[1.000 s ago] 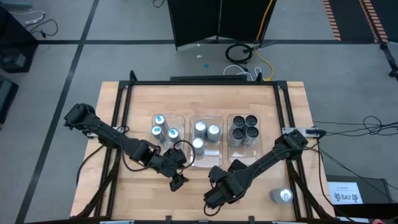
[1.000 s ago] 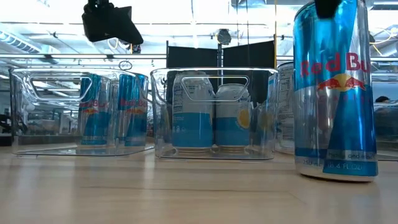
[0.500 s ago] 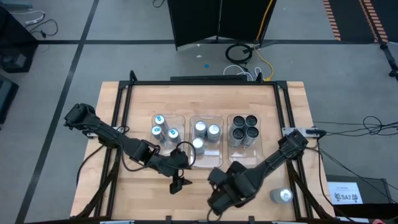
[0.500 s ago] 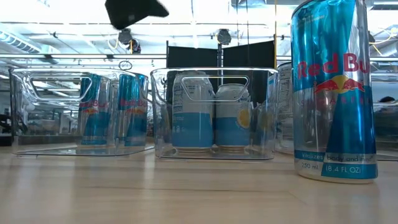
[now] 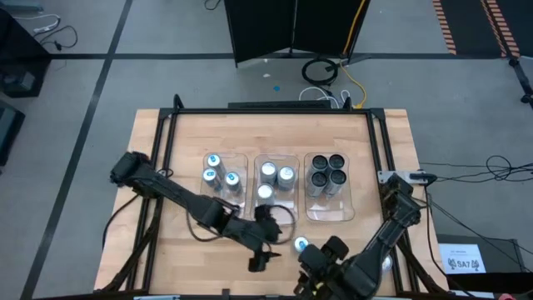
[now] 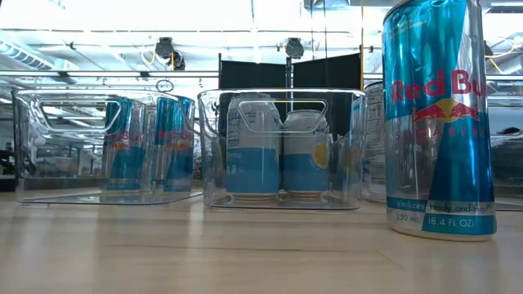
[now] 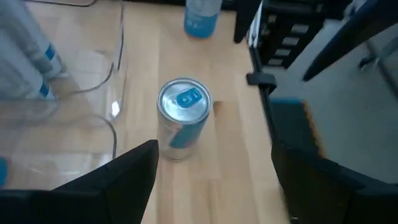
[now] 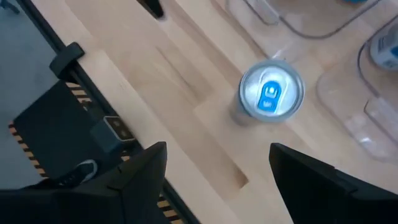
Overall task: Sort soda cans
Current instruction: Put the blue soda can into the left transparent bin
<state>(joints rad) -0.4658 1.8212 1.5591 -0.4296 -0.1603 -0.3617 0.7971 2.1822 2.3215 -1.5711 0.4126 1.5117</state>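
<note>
So the wooden table fills most of the overhead shot, with three clear trays lined up across its middle. The left tray holds three cans with blue marks on top, the middle tray has three plain silver-topped cans, and the right tray has four dark-topped ones packed in a square. The left arm reaches way across the table from its own side toward the front edge, and the left gripper ends up high near the front, fingers spread apart with nothing between them; its wrist camera looks right down at a loose blue-tab can standing upright on the wood just beside the edge of a tray. The right arm is folded down at the front right corner, and the right gripper is also spread wide and empty, sitting above that same loose can, which stands in front of the trays, between the two grippers. One more can sits near the right edge, half hidden behind the right arm. From table height the loose blue and silver can looms big on the right, trays behind it.
</note>
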